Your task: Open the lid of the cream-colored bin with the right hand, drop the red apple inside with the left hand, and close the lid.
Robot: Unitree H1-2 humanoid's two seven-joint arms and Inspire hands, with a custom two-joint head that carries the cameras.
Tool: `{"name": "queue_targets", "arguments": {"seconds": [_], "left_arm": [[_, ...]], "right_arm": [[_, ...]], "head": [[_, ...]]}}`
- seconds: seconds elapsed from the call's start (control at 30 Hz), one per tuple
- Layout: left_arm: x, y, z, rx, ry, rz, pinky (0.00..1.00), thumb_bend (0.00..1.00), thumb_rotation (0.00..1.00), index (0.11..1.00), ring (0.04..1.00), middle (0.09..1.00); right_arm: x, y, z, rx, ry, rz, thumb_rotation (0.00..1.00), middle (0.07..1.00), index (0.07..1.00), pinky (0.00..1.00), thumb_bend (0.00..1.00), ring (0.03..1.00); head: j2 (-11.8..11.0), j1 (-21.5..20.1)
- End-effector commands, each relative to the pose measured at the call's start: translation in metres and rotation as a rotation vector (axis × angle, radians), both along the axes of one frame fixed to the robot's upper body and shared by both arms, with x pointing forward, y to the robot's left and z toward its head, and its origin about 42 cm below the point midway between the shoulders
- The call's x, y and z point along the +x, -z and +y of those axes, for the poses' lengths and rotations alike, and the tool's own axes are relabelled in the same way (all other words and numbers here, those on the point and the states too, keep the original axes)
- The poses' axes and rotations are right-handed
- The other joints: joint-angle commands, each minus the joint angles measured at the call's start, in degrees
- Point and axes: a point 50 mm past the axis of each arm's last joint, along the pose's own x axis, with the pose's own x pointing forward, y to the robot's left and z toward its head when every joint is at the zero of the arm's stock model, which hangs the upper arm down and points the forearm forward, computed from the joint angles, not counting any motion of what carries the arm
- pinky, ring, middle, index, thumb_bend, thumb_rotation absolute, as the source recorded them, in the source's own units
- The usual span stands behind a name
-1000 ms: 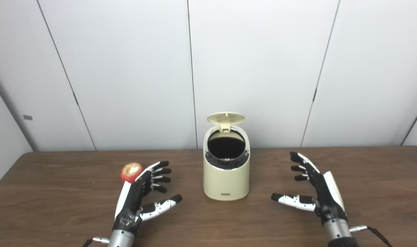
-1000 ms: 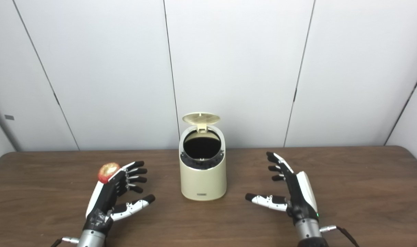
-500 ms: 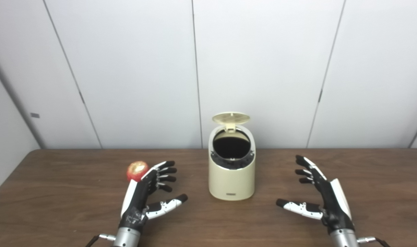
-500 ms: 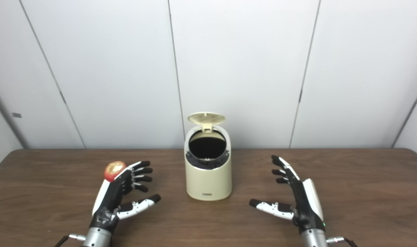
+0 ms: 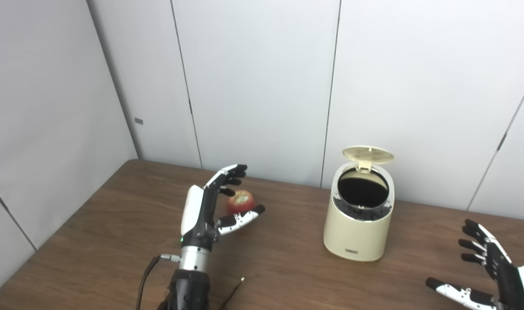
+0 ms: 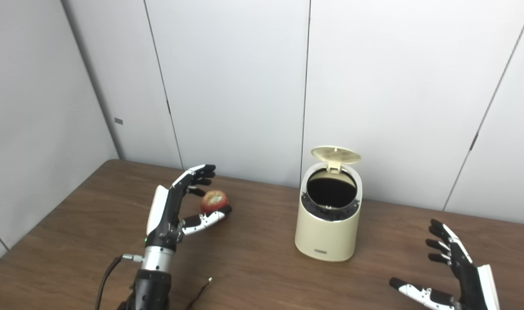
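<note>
Left eye view shows the red apple (image 5: 240, 201) resting on the table (image 5: 115, 224), well to the left of the cream-colored bin (image 5: 357, 234) and nearer the wall. It is roundish, so no long axis can be told; a pale patch on top faces up and toward the camera, though stem and blossom end cannot be made out.

Above and short of the apple hovers the left hand (image 5: 210, 206), spread and holding nothing: fingers (image 5: 232, 172) arched above the fruit and on the camera's side of it, thumb (image 5: 244, 216) reaching in front of it. No part touches the apple.

The bin stands upright with its lid (image 5: 368, 155) tipped back on the rear hinge, the dark mouth facing up and slightly forward. The opening step looks done, and the step in hand looks like the pick-up.

The next move probably calls for the hand to move forward and down, then for fingers and thumb to close evenly on the apple so it does not roll away, then a lift over the bin's rim.

Low at the right edge, the right hand (image 5: 490, 275) is spread wide and empty, well apart from the bin
</note>
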Motion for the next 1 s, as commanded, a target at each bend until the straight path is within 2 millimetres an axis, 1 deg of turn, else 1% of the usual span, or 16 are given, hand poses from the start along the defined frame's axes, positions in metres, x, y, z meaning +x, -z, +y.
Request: {"name": "queue_targets", "arguments": {"seconds": [0.0, 0.03, 0.07, 0.17, 0.23, 0.37, 0.4, 0.43, 0.53, 0.6, 0.67, 0.7, 0.8, 0.97], "left_arm": [[0.016, -0.026, 0.013, 0.052, -0.066, -0.08, 0.68, 0.74, 0.14, 0.772, 0.764, 0.743], [0.019, -0.027, 0.017, 0.062, -0.086, -0.076, 0.71, 0.76, 0.15, 0.778, 0.785, 0.756], [0.023, -0.029, 0.021, 0.073, -0.105, -0.068, 0.72, 0.77, 0.16, 0.783, 0.795, 0.766], [0.033, -0.033, 0.028, 0.105, -0.145, -0.044, 0.7, 0.8, 0.15, 0.791, 0.813, 0.812], [0.036, -0.034, 0.032, 0.128, -0.157, -0.026, 0.72, 0.82, 0.15, 0.796, 0.828, 0.833], [0.047, -0.032, 0.04, 0.209, -0.181, 0.06, 0.8, 0.85, 0.24, 0.839, 0.901, 0.861], [0.048, -0.031, 0.041, 0.215, -0.181, 0.076, 0.81, 0.85, 0.25, 0.845, 0.909, 0.864], [0.05, -0.029, 0.043, 0.219, -0.178, 0.107, 0.79, 0.88, 0.26, 0.846, 0.917, 0.865], [0.055, -0.023, 0.046, 0.241, -0.171, 0.187, 0.83, 0.9, 0.32, 0.893, 0.988, 0.909], [0.057, -0.019, 0.047, 0.263, -0.163, 0.228, 0.85, 0.94, 0.36, 0.914, 0.997, 0.925], [0.059, -0.014, 0.046, 0.279, -0.151, 0.275, 0.89, 0.96, 0.4, 0.941, 1.0, 0.94], [0.059, -0.012, 0.046, 0.281, -0.145, 0.297, 0.9, 0.97, 0.41, 0.947, 1.0, 0.932], [0.061, -0.005, 0.043, 0.274, -0.127, 0.345, 0.93, 0.99, 0.4, 0.948, 1.0, 0.926], [0.067, 0.006, 0.039, 0.285, -0.117, 0.403, 0.98, 1.0, 0.41, 0.943, 1.0, 0.918]], "right_arm": [[0.004, -0.023, 0.008, 0.003, -0.021, -0.072, 0.05, 0.844, 0.853, 0.65, 0.76, 0.775], [0.004, -0.025, 0.01, 0.0, -0.025, -0.074, 0.02, 0.846, 0.854, 0.65, 0.76, 0.775], [0.003, -0.026, 0.01, -0.003, -0.029, -0.075, 0.01, 0.846, 0.854, 0.64, 0.76, 0.773], [0.001, -0.03, 0.013, -0.001, -0.03, -0.073, 0.0, 0.845, 0.851, 0.64, 0.75, 0.77], [-0.001, -0.032, 0.014, 0.003, -0.032, -0.074, 0.0, 0.844, 0.848, 0.64, 0.76, 0.768], [-0.003, -0.037, 0.016, 0.006, -0.039, -0.078, 0.0, 0.849, 0.849, 0.65, 0.74, 0.774], [-0.003, -0.037, 0.016, 0.006, -0.038, -0.078, 0.0, 0.85, 0.849, 0.65, 0.74, 0.774], [-0.004, -0.038, 0.017, 0.004, -0.035, -0.077, 0.0, 0.85, 0.849, 0.65, 0.74, 0.773], [-0.006, -0.041, 0.017, -0.004, -0.029, -0.077, 0.0, 0.844, 0.844, 0.64, 0.75, 0.762], [-0.007, -0.043, 0.018, 0.003, -0.028, -0.073, 0.0, 0.842, 0.842, 0.64, 0.76, 0.761], [-0.008, -0.044, 0.019, 0.011, -0.031, -0.071, 0.0, 0.847, 0.844, 0.64, 0.75, 0.766], [-0.008, -0.045, 0.019, 0.012, -0.034, -0.073, 0.0, 0.848, 0.844, 0.64, 0.75, 0.767], [-0.009, -0.047, 0.019, 0.008, -0.041, -0.08, 0.0, 0.848, 0.844, 0.64, 0.75, 0.768], [-0.01, -0.049, 0.019, 0.006, -0.033, -0.086, 0.0, 0.837, 0.85, 0.63, 0.75, 0.755]], "head": [[-0.1, -0.1], [-0.1, -0.1], [-0.2, 0.0], [-0.1, 0.1], [0.0, 0.0], [0.1, -0.1], [0.1, -0.1], [0.3, -0.3], [0.5, -0.2], [0.5, -0.2], [0.8, -0.3], [0.8, -0.3], [1.1, -0.7], [1.3, -0.9]]}}
